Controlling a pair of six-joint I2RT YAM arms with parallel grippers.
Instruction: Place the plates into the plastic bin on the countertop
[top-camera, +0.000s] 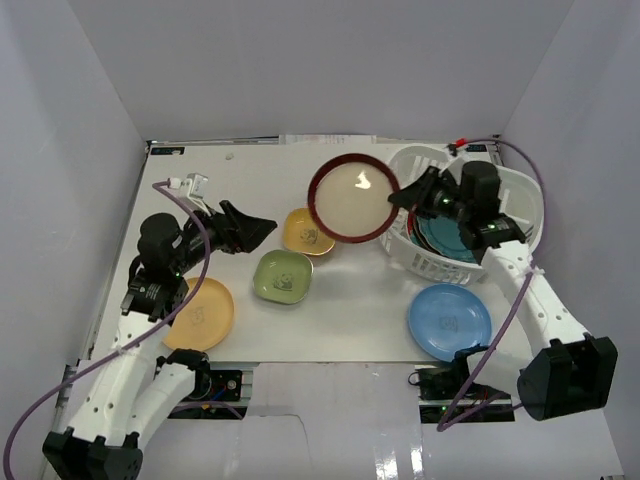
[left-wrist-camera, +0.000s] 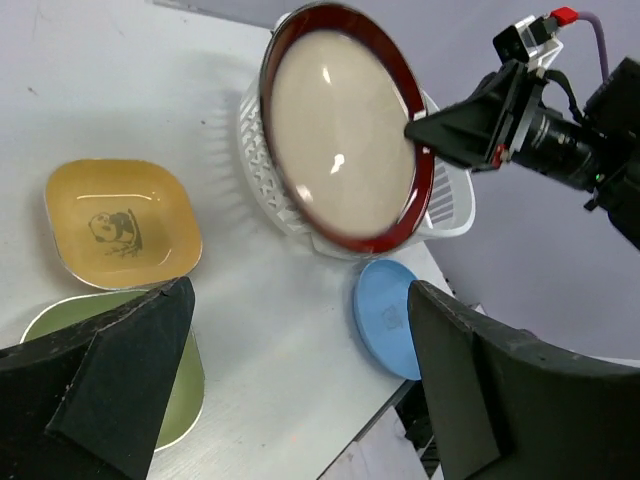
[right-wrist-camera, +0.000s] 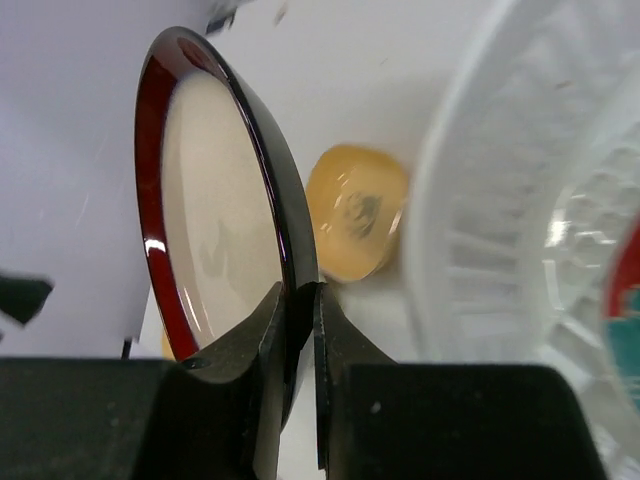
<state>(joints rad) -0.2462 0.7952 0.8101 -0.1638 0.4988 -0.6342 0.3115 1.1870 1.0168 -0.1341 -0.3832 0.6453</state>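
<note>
Your right gripper (top-camera: 403, 197) pinches the red-rimmed plate (top-camera: 352, 197) at its 3 o'clock rim to lift it into the bin (top-camera: 420, 262); your left gripper (top-camera: 262, 232) gapes empty.

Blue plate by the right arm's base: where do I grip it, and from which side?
Probably its rim: the blue plate lies flat on the countertop, so only the upturned edge offers a pinch, one finger inside, one under. Come down on the side nearest the right arm, once the right gripper releases the dark-red rimmed plate.
</note>
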